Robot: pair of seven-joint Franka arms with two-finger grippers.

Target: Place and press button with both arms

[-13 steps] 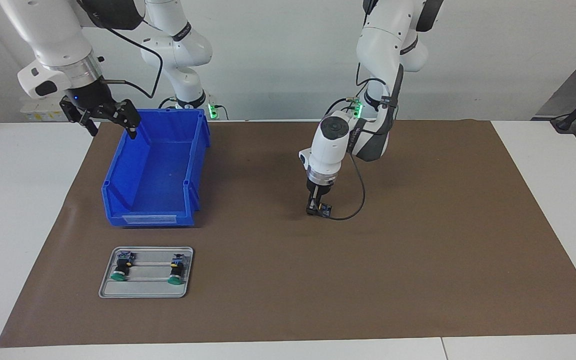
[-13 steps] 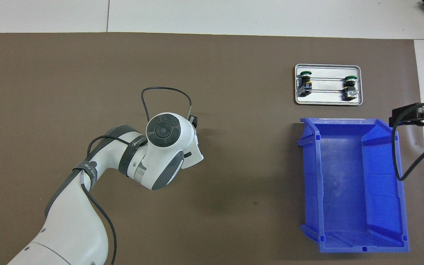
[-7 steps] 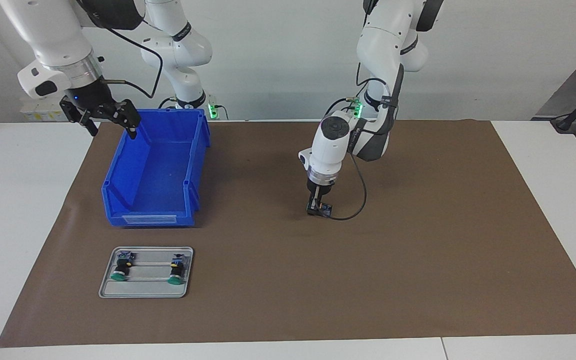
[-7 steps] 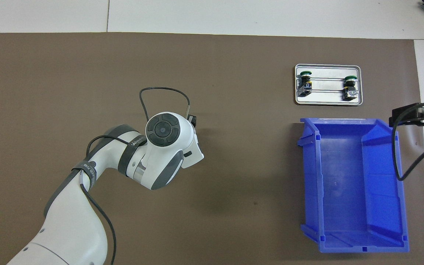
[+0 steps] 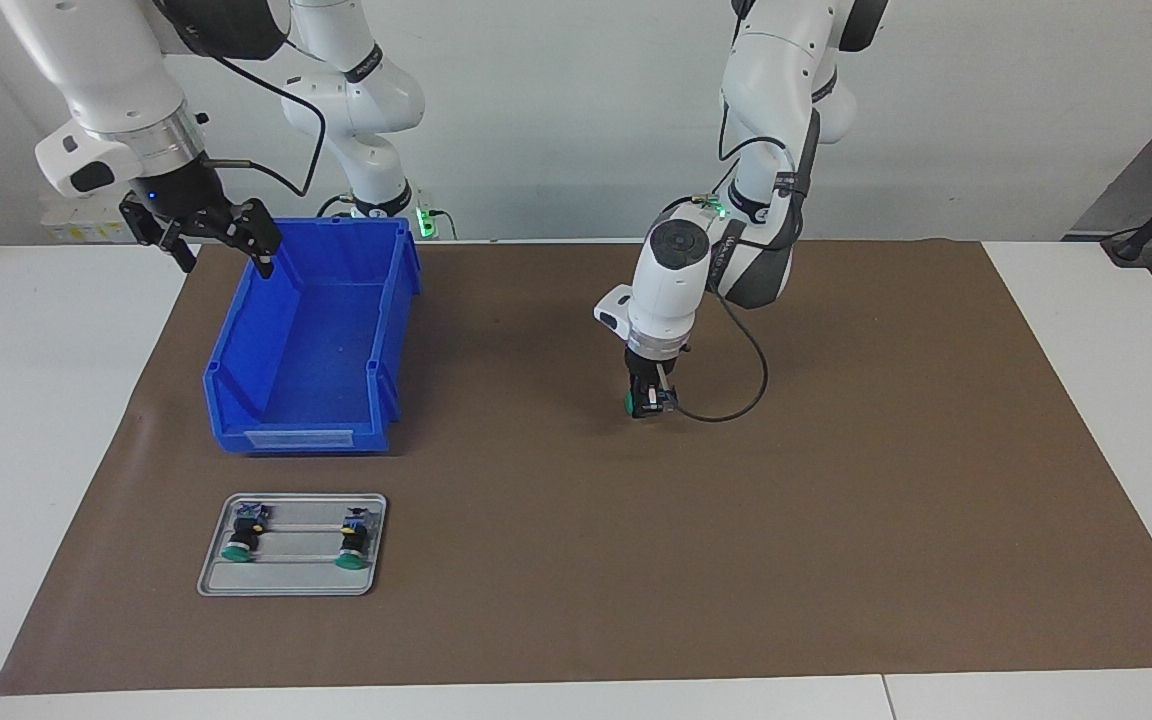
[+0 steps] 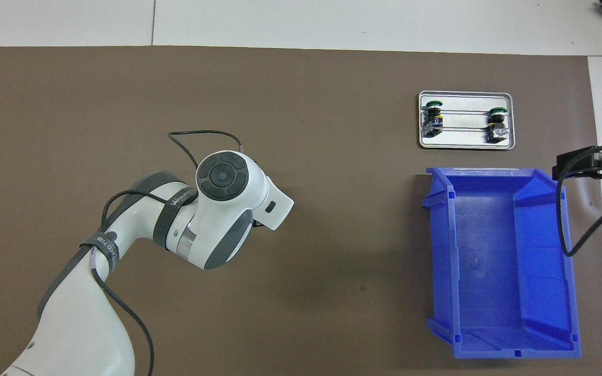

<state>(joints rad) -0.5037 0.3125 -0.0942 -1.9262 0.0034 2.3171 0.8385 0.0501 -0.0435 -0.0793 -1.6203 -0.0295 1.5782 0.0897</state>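
Note:
My left gripper (image 5: 648,402) hangs low over the middle of the brown mat and is shut on a button (image 5: 632,403). The button's green cap shows at the side of the fingers, and I cannot tell whether it touches the mat. In the overhead view the left arm's wrist (image 6: 222,177) hides this gripper and button. Two more buttons (image 5: 239,535) (image 5: 351,538) lie on a grey tray (image 5: 291,585), seen also in the overhead view (image 6: 433,117) (image 6: 497,124). My right gripper (image 5: 221,243) waits open and empty over the blue bin's end nearest the tray; it shows at the overhead view's edge (image 6: 588,163).
An empty blue bin (image 5: 276,425) (image 6: 499,344) stands at the right arm's end of the mat, nearer to the robots than the tray (image 6: 465,145). A black cable (image 5: 736,410) loops from the left wrist down beside the gripper.
The left wrist has turned and drawn a little away from the bin, lifting slightly; the held button has turned with it so its green cap now shows. The right arm has not moved.

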